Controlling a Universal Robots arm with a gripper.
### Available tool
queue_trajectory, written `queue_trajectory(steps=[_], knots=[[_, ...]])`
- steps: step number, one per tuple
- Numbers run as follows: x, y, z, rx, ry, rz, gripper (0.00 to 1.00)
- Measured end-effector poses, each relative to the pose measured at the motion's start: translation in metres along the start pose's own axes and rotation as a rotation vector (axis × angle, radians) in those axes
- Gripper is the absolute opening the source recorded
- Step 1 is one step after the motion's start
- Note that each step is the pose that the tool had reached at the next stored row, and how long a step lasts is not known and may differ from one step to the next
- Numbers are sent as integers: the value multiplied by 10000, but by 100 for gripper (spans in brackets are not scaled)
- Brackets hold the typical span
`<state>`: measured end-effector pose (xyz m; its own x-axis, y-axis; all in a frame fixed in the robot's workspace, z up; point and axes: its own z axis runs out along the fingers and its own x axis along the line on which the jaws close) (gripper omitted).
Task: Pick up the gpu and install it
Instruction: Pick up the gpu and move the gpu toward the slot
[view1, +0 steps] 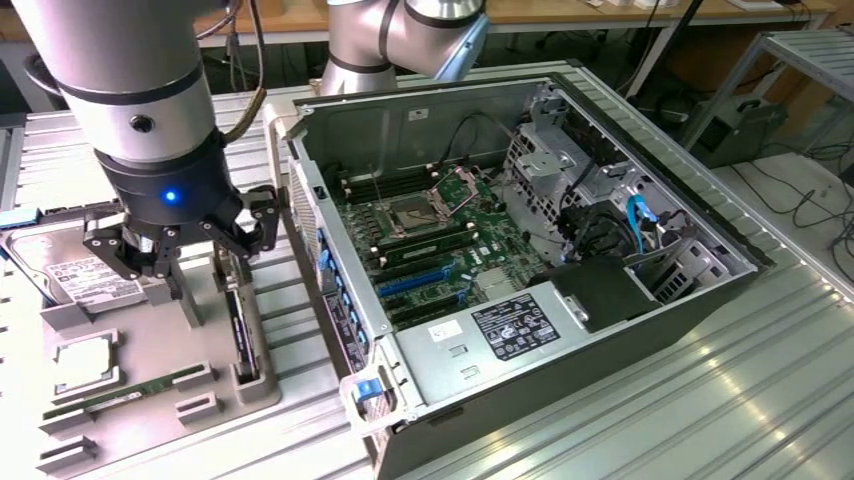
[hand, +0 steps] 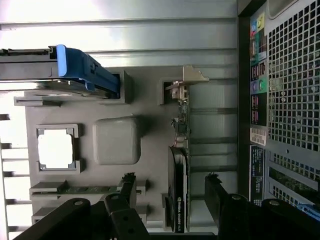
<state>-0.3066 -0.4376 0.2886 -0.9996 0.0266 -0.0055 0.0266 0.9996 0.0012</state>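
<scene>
Directly below released tool (hand: 170, 180), lower left in exterior view: thin black-and-green gpu card (hand: 180, 165) stands on edge in grey tray (hand: 145, 100), long axis running between the spread fingers (hand: 126, 197).

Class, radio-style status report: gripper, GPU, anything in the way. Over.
The gripper open over the gpu, a finger each side. Card on edge in the grey tray, not gripped. Nothing between fingers and card.

The gpu (hand: 179, 165) stands on edge in a slot of the grey holder tray (hand: 150, 107), and the pincer (hand: 171, 180) straddles it, black fingers (hand: 216, 192) spread, touching neither face. On the same tray sit a RAM stick (hand: 85, 190), a CPU (hand: 56, 150) and a blue-caddied hard drive (hand: 75, 65), with the perforated computer case (hand: 295, 75) alongside.
</scene>
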Motion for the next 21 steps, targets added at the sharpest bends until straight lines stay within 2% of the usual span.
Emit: queue_trajectory(steps=[1,2,3,4,7,8,10,11,12,14,15,21], knots=[[1,0,155,1,1,0,66],[1,0,254,0,0,0,66],[2,0,298,1,2,0,66],[2,0,395,1,4,0,66],[-10,-1,445,0,2,-1,66],[-47,-1,476,-1,3,0,66],[-76,-55,689,2,5,1,66],[-77,-82,694,1,4,-10,58],[-77,-84,665,2,2,-10,58],[-81,-92,665,4,4,-9,41],[-82,-92,665,4,4,-9,27],[-82,-92,665,4,3,-9,27]])
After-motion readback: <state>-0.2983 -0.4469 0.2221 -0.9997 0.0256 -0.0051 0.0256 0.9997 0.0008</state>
